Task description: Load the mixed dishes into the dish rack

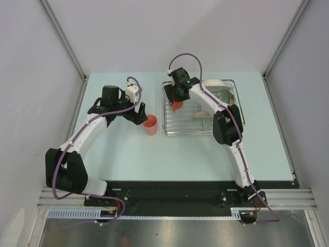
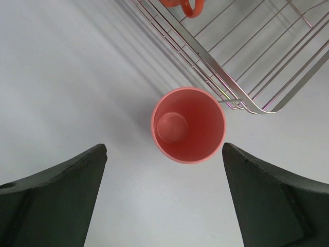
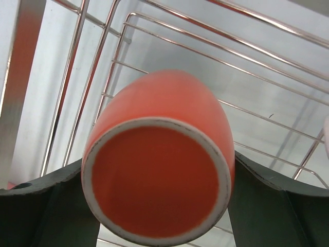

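Note:
The silver wire dish rack (image 1: pixel 191 125) stands right of centre. My right gripper (image 1: pixel 177 96) is shut on the orange mug (image 1: pixel 177 105) and holds it over the rack's left part. In the right wrist view the mug (image 3: pixel 159 185) fills the gap between the fingers (image 3: pixel 277 206), base toward the camera, above the rack wires (image 3: pixel 205 56). The small pink cup (image 1: pixel 150 125) stands upright on the table just left of the rack. My left gripper (image 1: pixel 139 114) is open and hangs beside it. In the left wrist view the cup (image 2: pixel 188 125) lies just ahead of the fingertips (image 2: pixel 100 154).
A white plate (image 1: pixel 216 84) leans at the back of the rack and a pale pink dish (image 1: pixel 200 113) lies inside it. The rack's corner (image 2: pixel 241 103) nearly touches the cup. The mug's handle (image 2: pixel 187 7) shows at the top edge. Grey walls enclose the table.

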`<act>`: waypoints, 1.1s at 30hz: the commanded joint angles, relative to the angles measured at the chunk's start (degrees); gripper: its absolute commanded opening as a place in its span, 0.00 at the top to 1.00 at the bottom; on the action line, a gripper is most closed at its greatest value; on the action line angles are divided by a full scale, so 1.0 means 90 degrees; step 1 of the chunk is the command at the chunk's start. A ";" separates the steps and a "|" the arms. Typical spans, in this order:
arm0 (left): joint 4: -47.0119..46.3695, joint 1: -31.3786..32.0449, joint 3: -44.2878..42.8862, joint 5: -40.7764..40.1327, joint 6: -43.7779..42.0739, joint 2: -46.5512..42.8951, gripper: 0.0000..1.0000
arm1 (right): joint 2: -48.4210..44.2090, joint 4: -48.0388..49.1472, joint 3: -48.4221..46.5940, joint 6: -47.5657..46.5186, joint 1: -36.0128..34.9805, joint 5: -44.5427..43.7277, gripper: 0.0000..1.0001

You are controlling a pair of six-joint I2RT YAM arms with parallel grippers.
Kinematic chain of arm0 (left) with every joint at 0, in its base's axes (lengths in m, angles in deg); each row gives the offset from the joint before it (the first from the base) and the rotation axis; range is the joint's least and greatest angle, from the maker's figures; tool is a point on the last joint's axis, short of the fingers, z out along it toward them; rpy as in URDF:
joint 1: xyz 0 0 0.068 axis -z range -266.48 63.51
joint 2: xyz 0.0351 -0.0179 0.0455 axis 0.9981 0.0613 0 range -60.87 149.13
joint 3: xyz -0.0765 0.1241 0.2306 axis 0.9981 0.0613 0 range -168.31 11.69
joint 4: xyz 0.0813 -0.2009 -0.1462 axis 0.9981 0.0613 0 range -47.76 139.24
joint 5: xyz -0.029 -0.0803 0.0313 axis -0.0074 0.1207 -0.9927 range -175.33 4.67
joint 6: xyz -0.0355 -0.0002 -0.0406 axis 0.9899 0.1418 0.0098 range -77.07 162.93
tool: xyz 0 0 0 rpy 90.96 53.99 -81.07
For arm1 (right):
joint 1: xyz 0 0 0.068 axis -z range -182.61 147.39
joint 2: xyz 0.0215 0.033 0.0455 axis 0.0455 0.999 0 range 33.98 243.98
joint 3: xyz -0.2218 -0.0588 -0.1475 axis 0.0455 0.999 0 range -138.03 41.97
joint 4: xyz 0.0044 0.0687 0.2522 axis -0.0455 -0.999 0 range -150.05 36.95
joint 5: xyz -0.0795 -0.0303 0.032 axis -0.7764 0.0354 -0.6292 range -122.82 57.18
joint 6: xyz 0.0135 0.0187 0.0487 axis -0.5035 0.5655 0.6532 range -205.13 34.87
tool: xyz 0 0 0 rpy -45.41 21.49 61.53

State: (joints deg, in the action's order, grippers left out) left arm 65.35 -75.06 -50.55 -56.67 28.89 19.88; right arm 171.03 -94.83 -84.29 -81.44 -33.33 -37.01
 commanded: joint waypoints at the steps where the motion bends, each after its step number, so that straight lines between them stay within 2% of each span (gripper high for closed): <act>1: -0.0293 -0.0068 0.0099 0.0204 -0.0071 -0.0213 0.00 | 0.0055 0.0267 -0.0346 -0.0311 -0.0131 -0.0676 0.80; 7: -0.0312 -0.0087 0.0138 0.0233 -0.0041 -0.0213 0.00 | 0.0045 0.0413 -0.0327 -0.0390 -0.0171 -0.0853 0.72; 8: -0.0312 -0.0087 0.0138 0.0223 -0.0032 -0.0213 0.00 | 0.0045 0.0414 -0.0317 -0.0380 -0.0171 -0.0853 0.63; 12: -0.0312 -0.0078 0.0167 0.0223 -0.0041 -0.0213 0.00 | 0.0006 0.0414 -0.0162 -0.0370 -0.0171 -0.0873 0.41; 13: -0.0303 -0.0078 0.0167 0.0213 -0.0051 -0.0222 0.00 | -0.0013 0.0443 -0.0113 -0.0360 -0.0171 -0.0911 0.31; 14: -0.0312 -0.0078 0.0167 0.0204 -0.0080 -0.0222 0.00 | -0.0033 0.0472 -0.0083 -0.0360 -0.0180 -0.0951 0.04; 15: -0.0312 -0.0078 0.0177 0.0184 -0.0071 -0.0222 0.00 | -0.0062 0.0501 -0.0044 -0.0360 -0.0180 -0.0951 0.00; 27: -0.0371 -0.0078 0.0206 0.0087 -0.0139 -0.0154 0.01 | -0.0599 0.0375 0.0132 -0.0263 -0.0395 -0.1068 0.00; 33: -0.0459 -0.0078 0.0362 -0.0118 -0.0305 0.0002 0.03 | -0.1906 0.0374 0.1222 -0.0097 -0.0639 -0.1156 0.00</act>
State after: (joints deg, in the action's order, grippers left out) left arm 63.30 -75.39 -48.39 -56.77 28.62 19.81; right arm 165.79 -92.20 -78.02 -83.63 -37.18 -45.92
